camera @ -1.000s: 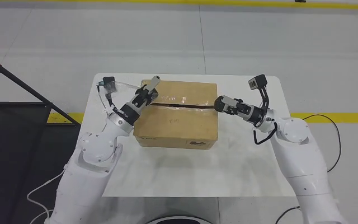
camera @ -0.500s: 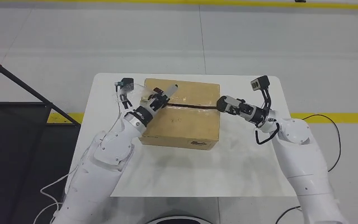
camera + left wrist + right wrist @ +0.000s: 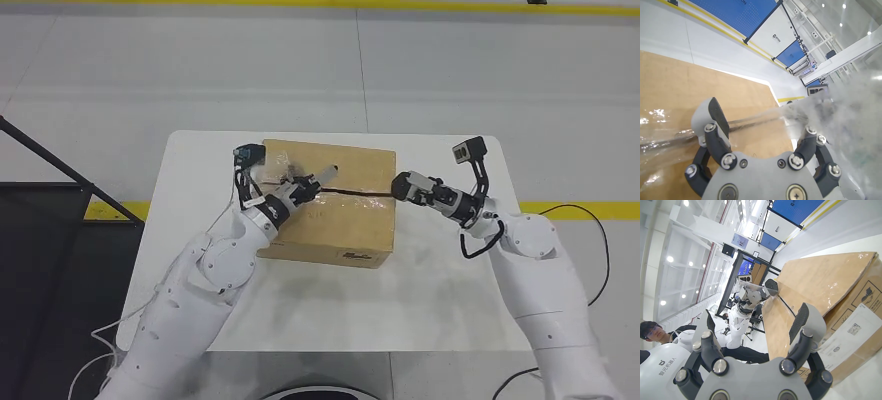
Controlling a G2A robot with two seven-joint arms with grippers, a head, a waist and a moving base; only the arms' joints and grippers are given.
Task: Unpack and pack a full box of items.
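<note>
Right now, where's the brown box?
Top view: the box sits on the far half of the table, left gripper above its seam, right gripper at its right end.

Your robot's left arm (image 3: pixel 215 265) and right arm (image 3: pixel 525 240) wear glossy white shells; a black cable (image 3: pixel 464 247) loops at the right wrist. The left gripper (image 3: pixel 762 121) and right gripper (image 3: pixel 756 315) share grey plates, black links, silver screws and grey fingers (image 3: pixel 815 321) with black pads (image 3: pixel 797 321).

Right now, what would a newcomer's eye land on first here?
A brown cardboard box fills the middle of the white table. The open left hand hovers over its dark top seam, clear plastic tape clinging to one finger; the open right hand sits at the seam's end.
</note>
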